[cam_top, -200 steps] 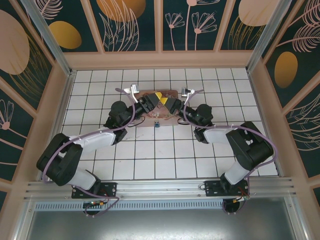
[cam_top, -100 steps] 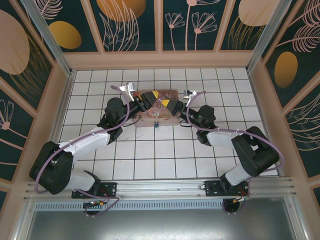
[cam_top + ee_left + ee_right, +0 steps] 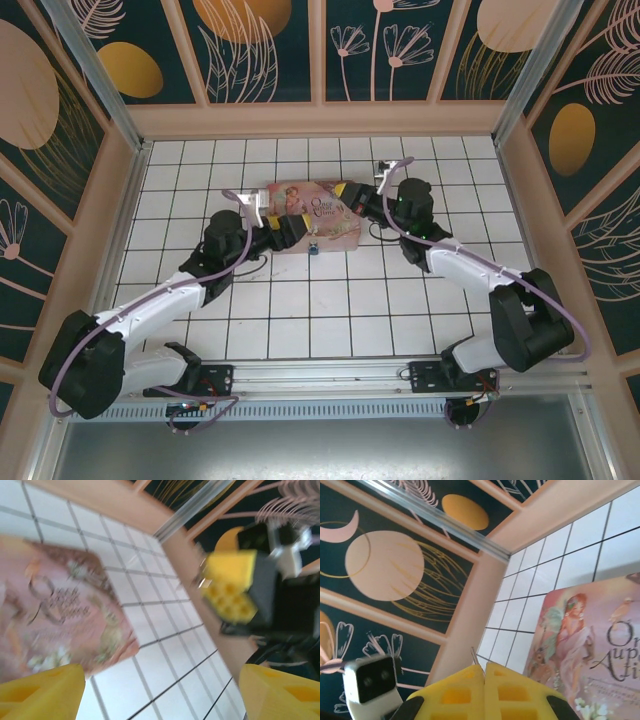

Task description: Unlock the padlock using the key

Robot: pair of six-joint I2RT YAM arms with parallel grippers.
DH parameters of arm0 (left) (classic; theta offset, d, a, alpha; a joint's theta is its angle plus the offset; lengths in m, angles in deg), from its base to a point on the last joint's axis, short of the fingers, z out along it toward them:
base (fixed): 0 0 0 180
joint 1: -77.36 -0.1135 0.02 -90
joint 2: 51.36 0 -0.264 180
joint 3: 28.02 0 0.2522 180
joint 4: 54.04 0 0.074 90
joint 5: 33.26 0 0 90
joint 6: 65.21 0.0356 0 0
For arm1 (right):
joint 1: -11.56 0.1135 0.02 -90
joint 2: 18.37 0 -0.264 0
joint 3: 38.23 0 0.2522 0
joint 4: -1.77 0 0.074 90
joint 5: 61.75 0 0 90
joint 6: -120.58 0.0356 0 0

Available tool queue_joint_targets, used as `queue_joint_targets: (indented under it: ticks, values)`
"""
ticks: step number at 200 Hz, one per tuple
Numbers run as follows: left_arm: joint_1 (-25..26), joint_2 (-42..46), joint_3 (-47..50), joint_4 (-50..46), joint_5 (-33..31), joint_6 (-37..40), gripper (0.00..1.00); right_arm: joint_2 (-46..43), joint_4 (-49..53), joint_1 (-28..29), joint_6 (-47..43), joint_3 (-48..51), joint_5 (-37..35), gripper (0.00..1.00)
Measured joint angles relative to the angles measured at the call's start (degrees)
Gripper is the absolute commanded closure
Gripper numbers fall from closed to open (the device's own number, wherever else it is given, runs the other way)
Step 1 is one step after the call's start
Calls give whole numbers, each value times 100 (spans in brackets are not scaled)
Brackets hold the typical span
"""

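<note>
Padlock [image 3: 313, 247] at near edge of pink tin [image 3: 318, 208], just beside left gripper [image 3: 296, 230], spread wide. Farther from right gripper [image 3: 343, 190], clamped on key [image 3: 473, 656].

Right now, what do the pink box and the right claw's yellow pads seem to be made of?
The pink box: probably printed tin, maybe card; smooth, slightly glossy illustrated lid with rounded corners. The right claw pads: seemingly moulded plastic or rubber, matte yellow, with square recesses.
</note>
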State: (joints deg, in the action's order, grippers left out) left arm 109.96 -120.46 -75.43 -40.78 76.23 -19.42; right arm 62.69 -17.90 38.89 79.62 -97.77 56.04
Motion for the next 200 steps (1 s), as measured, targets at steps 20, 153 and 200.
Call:
queue_joint_targets:
  ticks: [20,153,200]
  values:
    - [98,-44,271,-157,11,122,18,142,289,-79,-101,-177,13,100]
    - [415,-1729,752,896,-63,782,24,957,752,-116,-223,-535,229,100]
    - [450,-2105,752,1451,-330,1110,27,1226,310,-116,-131,-461,400,100]
